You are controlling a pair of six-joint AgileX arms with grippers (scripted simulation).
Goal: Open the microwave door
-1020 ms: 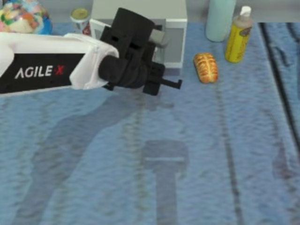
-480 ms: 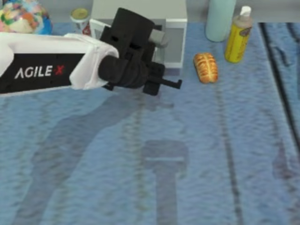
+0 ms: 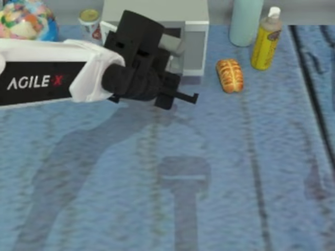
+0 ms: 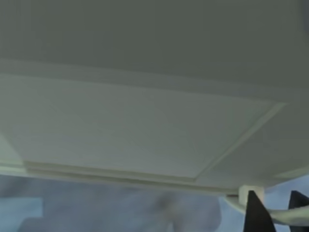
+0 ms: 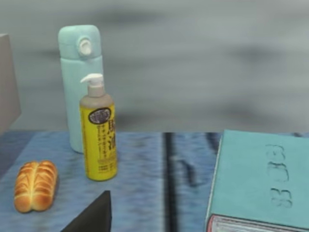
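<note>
The left gripper [image 3: 178, 78] was at the front of the microwave [image 3: 157, 13], which stood at the far edge of the table [image 3: 235, 172], a little left of centre. In the left wrist view two dark fingertips [image 4: 256, 212] stood a little apart, one on each side of a pale curved handle [image 4: 285, 217] at the edge of the microwave door [image 4: 135, 130]. The pictures did not show whether they were pressing on the handle, so the grip could not be told.

From above, the door [image 3: 175, 44] stood angled out from the front of the oven, with the arm's black wrist covering much of it. The narrow panel strip [image 3: 193, 49] on the right of the oven faced forward. Close up, the door was a flat pale panel with a raised frame around a plain inner field.

Right of the microwave lay a bread roll [image 3: 230, 75], with a yellow pump bottle [image 3: 265, 44] and a pale blue flask [image 3: 245, 21] behind it. A small jar [image 3: 89, 21] and a many-coloured ball [image 3: 26, 20] sat to the left.

The right gripper [image 5: 94, 217] showed only as a dark tip, beside a teal book [image 5: 260, 179].
</note>
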